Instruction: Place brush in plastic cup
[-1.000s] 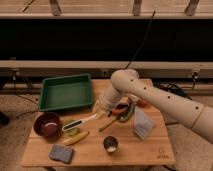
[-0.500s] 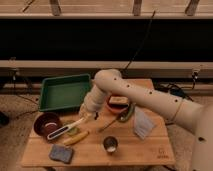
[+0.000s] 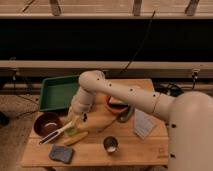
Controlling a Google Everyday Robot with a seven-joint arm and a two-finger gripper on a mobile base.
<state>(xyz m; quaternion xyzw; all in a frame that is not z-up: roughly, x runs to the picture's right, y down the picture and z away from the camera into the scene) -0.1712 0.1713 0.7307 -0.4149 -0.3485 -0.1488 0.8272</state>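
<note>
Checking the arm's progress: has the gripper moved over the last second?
Yes. The gripper has swung left across the wooden table, away from the table's middle and toward the dark red bowl.

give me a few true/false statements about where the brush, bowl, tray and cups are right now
1. The brush is held beside the maroon bowl. True.
2. The green tray sits at the table's front right corner. False: it is at the back left.
3. The gripper is over the table's left half, holding the brush. True.
4. The metal cup stands inside the tray. False: it stands on the wooden table, near the front edge.
5. The brush is already in the plastic cup. False: it is held in the gripper by the bowl.
</note>
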